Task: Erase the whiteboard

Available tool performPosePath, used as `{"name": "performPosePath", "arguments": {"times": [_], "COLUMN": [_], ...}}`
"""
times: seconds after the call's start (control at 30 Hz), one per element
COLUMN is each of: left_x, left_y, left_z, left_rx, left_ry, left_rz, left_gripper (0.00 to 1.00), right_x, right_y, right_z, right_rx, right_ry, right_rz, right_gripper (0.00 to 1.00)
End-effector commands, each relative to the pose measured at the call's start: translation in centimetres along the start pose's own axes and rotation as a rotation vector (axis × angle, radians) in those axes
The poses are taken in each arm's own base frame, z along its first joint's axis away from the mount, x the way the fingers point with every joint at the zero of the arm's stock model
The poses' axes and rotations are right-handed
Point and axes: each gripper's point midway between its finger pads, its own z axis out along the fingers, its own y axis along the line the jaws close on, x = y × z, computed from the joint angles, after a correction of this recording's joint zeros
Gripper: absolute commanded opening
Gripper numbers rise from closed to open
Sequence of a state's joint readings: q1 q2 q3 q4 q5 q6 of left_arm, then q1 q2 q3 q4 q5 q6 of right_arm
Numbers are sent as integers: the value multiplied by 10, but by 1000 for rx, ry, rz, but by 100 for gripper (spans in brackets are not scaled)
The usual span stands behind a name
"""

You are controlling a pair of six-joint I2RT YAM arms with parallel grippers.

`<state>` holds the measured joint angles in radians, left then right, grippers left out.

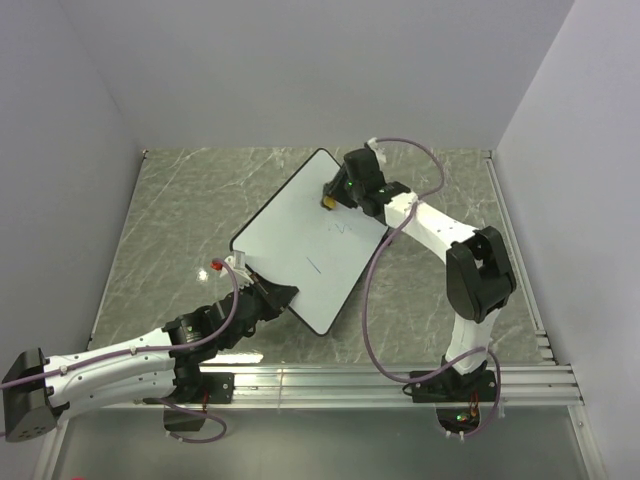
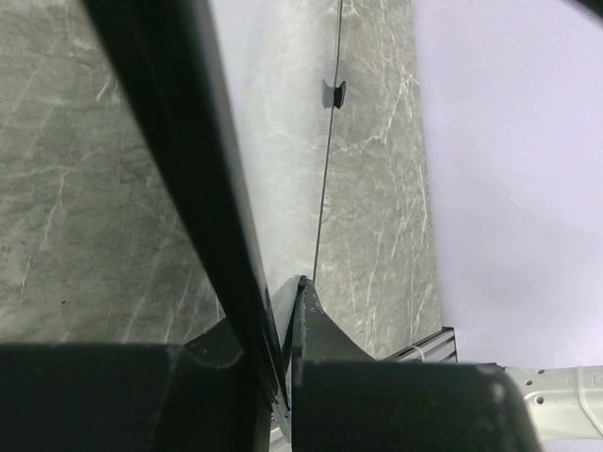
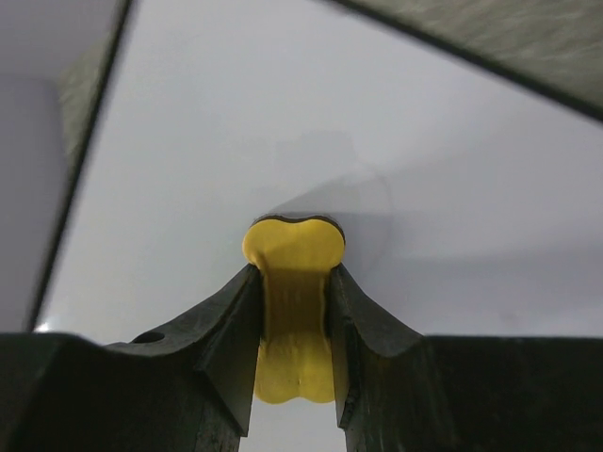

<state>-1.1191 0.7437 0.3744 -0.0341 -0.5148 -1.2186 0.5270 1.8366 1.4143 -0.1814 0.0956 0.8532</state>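
The whiteboard [image 1: 295, 250] is held askew above the marble table, with faint blue marks [image 1: 345, 228] on its right half. My left gripper [image 1: 285, 296] is shut on the board's near-left edge. In the left wrist view the jaws [image 2: 275, 322] pinch the black rim [image 2: 188, 160], seen edge-on. My right gripper [image 1: 331, 197] is over the board's far corner, shut on a yellow bone-shaped eraser [image 3: 294, 252]. The eraser's head touches the white face [image 3: 283, 113].
Grey marble table [image 1: 180, 210] enclosed by white walls on three sides. Aluminium rails run along the near edge [image 1: 400, 378] and the right side [image 1: 512, 230]. A purple cable [image 1: 372, 300] loops from the right arm beside the board's right edge.
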Motion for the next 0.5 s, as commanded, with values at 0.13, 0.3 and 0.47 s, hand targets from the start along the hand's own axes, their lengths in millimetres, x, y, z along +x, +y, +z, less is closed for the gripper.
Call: {"name": "performPosePath", "arguments": {"times": [0.13,0.3,0.47], "left_x": [92,92,92], "left_y": [100,100,100], "left_z": [-52,-53,-54], "left_rx": [-227,-227,-226], "left_ry": [511,511,508], "left_rz": [348,351,352], "left_gripper": [1,0,0], "right_x": [90,102,111], "right_y": [99,92,52], "right_z": [-23,-17,-23], "right_rx": [-198,-174,-103], "right_ry": [292,312,318], "right_rz": [-53,-44,-53], "right_gripper": [0,0,0]}}
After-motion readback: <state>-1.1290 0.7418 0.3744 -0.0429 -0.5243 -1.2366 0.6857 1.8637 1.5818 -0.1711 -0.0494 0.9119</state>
